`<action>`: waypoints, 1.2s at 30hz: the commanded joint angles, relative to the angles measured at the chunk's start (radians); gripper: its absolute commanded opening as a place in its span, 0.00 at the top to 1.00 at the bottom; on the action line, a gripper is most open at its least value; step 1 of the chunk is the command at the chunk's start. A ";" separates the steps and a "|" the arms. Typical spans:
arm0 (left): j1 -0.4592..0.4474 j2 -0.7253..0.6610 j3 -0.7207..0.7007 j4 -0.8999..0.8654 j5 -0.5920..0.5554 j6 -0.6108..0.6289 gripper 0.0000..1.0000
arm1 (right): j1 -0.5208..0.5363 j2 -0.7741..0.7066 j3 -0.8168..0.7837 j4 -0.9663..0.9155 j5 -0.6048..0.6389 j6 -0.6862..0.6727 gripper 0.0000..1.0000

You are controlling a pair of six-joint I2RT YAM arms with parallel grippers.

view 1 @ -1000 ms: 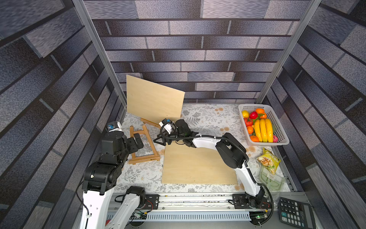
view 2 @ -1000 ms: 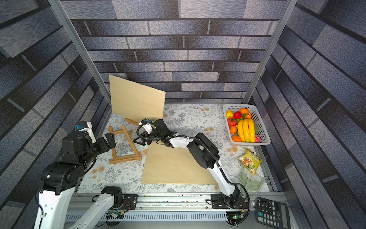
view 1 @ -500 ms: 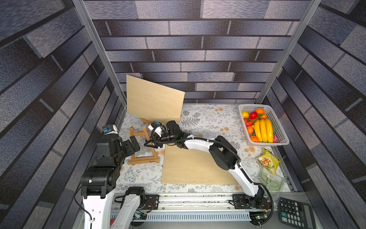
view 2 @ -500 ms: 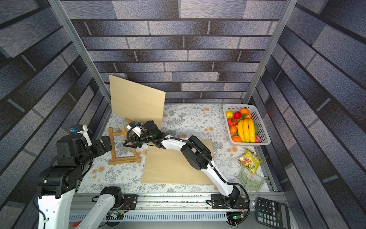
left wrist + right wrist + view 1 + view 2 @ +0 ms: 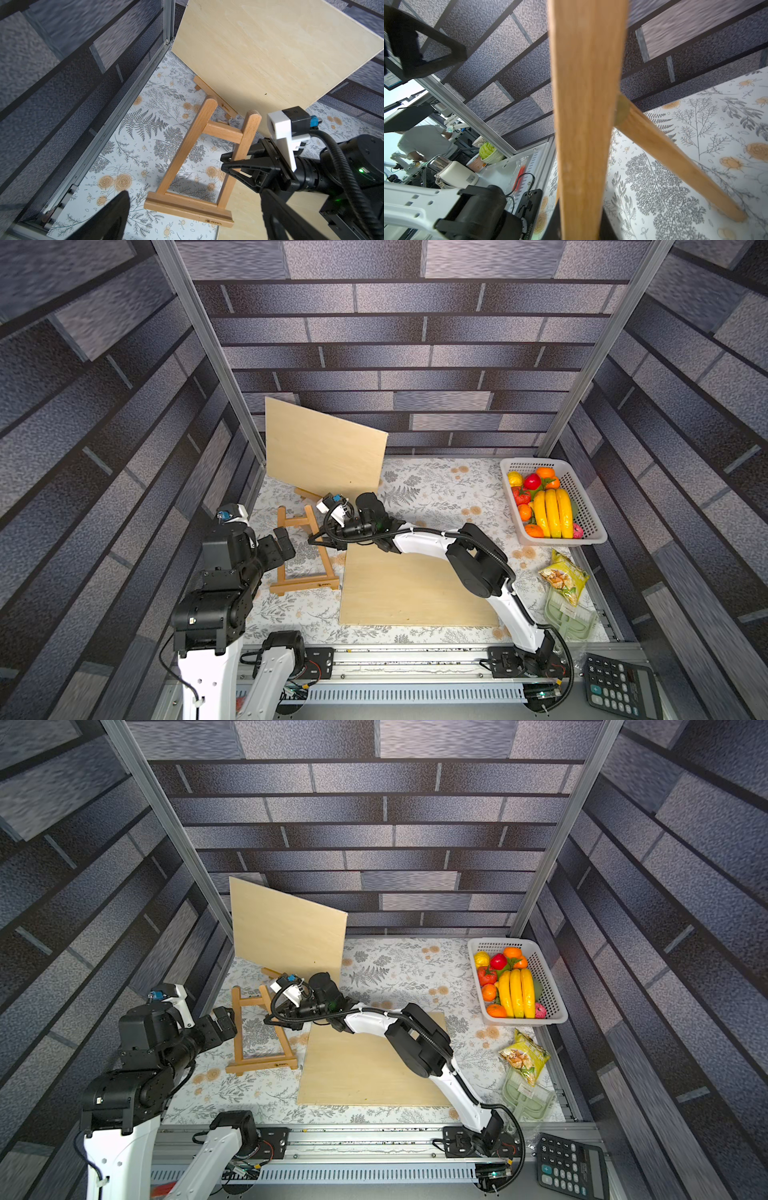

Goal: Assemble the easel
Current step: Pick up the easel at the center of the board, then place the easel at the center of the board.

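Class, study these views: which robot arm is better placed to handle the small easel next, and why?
Right. The right gripper clasps one upright of the easel, as the left wrist view shows. The left gripper hangs open near the frame and holds nothing.

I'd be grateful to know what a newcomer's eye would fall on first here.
Probably the small wooden easel on the left side of the floral table, with the right tool clamped on one leg. Next, the fruit basket at the far right and the plywood board propped up at the back.
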 commanded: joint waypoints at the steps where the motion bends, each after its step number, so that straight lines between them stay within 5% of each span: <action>1: 0.026 0.029 -0.008 0.058 0.053 0.008 0.00 | -0.010 -0.244 -0.115 0.012 0.007 -0.038 1.00; 10: 0.067 0.079 -0.045 0.171 0.140 -0.039 0.00 | -0.172 -0.734 -0.527 -0.272 0.091 -0.179 1.00; 16: 0.068 0.109 -0.063 0.187 0.173 -0.068 0.00 | -0.406 -0.872 -0.686 -0.330 0.092 -0.197 1.00; 24: 0.051 0.183 -0.024 0.174 0.175 -0.062 0.00 | -0.709 -0.690 -0.672 -0.042 0.070 -0.066 1.00; 36: -0.026 0.327 0.076 0.111 0.107 -0.042 0.00 | -0.904 -0.169 -0.121 0.150 0.053 0.024 1.00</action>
